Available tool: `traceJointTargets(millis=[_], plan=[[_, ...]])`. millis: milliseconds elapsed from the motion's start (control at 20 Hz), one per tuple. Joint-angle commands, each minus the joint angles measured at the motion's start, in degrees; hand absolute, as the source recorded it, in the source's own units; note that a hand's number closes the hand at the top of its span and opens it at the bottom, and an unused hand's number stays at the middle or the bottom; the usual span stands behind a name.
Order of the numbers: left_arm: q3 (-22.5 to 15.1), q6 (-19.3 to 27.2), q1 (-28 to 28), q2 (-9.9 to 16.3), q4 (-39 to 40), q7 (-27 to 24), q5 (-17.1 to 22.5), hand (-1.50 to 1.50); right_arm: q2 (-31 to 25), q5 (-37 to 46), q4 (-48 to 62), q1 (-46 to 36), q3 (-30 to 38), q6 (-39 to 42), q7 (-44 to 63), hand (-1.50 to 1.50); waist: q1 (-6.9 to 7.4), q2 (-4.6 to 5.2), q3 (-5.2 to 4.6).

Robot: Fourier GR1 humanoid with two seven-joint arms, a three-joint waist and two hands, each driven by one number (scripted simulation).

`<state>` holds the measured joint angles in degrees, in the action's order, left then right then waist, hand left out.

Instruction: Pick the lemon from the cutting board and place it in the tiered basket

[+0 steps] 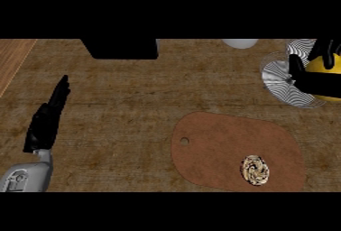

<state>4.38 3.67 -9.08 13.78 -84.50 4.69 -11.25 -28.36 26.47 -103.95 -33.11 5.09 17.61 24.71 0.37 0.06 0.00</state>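
Gripping the round yellow lemon (326,74), your right hand (313,67) curls its black fingers around it above the white wire tiered basket (276,74) at the table's far right. Nearer you lies the rounded brown wooden cutting board (220,144), bearing a small patterned beige disc (255,170). Your left hand (48,117) rests with fingers straight over the brown woven table (120,113) at left.

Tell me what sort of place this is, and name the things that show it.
Probably a kitchen counter. A brown cutting board lies on the textured brown worktop, a wire tiered basket stands at the right edge, and the right hand holds a yellow lemon over it.
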Motion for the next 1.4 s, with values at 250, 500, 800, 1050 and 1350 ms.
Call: traceJointTargets(millis=[250, 500, 800, 1050, 1350], plan=[[3.19, -2.55, -2.69, 3.02, 5.04, -3.48, 1.34, 0.0, -6.52, 16.42, 18.39, -5.68, -2.31, -8.27, -12.19, 1.5, 0.71, 0.49, -0.05], [0.01, -0.88, 2.04, -0.54, -1.41, -1.5, -0.1, 0.0, -9.64, 22.42, 28.68, -6.65, -1.14, -14.15, -18.3, 1.5, 0.67, 0.15, 0.0], [0.01, -0.64, -0.2, -0.53, 0.21, -1.1, -1.37, 0.0, -11.89, 22.52, 48.95, -16.94, 0.4, -14.65, -30.23, 1.5, 0.87, 0.27, 0.0], [2.37, -3.43, -1.92, 1.67, -0.39, -0.17, 1.33, 0.0, -12.9, 21.1, 61.29, -19.21, 2.91, -16.12, -39.68, 1.5, 1.54, 0.47, 0.05], [1.65, -2.14, -0.91, -0.43, 1.67, -1.79, 0.3, 0.0, -9.79, 22.25, 69.37, -19.91, 1.93, -15.71, -43.49, 1.5, 0.99, 0.32, 0.02]])
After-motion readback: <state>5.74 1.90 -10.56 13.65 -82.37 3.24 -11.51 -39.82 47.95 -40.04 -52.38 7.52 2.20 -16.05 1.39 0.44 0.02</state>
